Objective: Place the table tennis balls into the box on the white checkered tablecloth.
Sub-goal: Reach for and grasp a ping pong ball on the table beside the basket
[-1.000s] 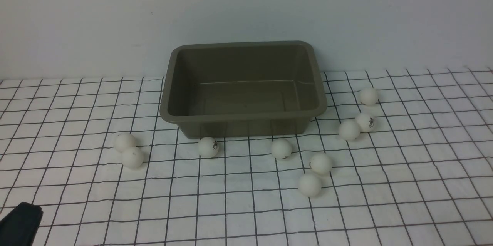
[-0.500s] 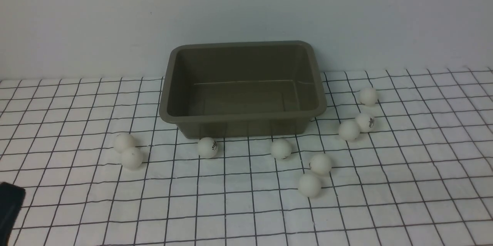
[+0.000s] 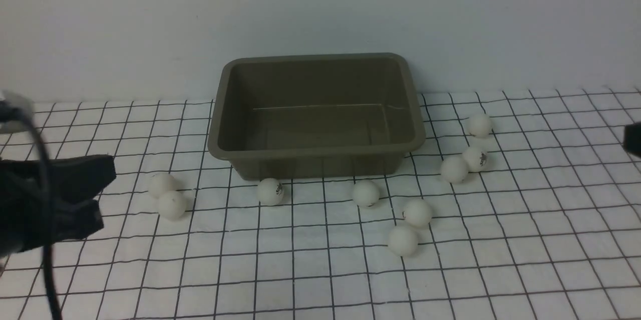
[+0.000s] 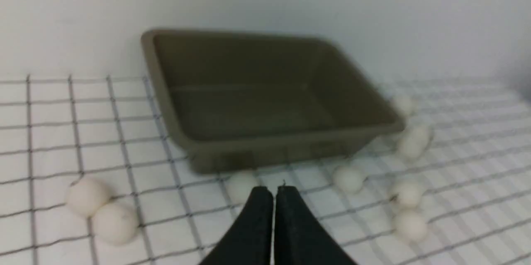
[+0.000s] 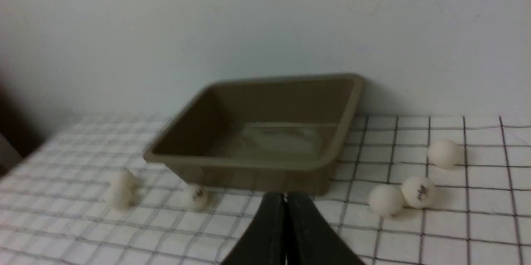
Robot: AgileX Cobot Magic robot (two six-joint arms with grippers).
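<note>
The olive-grey box [image 3: 310, 152] stands empty on the white checkered tablecloth [image 3: 320, 280], close to the back wall. Several white table tennis balls lie on the cloth around it: a pair at the left [image 3: 172, 205], one [image 3: 270, 191] and another [image 3: 365, 193] just in front of the box, a pair further forward [image 3: 402, 240], and three at the right [image 3: 475, 158]. My left gripper [image 4: 274, 192] is shut and empty, hovering left of the left pair [image 4: 115, 222]. My right gripper [image 5: 285, 198] is shut and empty too; only a dark sliver of that arm [image 3: 633, 139] shows at the front view's right edge.
A plain pale wall [image 3: 320, 9] rises directly behind the box. A black cable [image 3: 45, 200] loops over the left arm at the left edge of the front view. The cloth is slightly wrinkled near the front.
The left arm has risen from the bottom left corner and swung inward, level with the left pair of balls. A dark part of the right arm has appeared at the right edge. Balls and box are unmoved.
</note>
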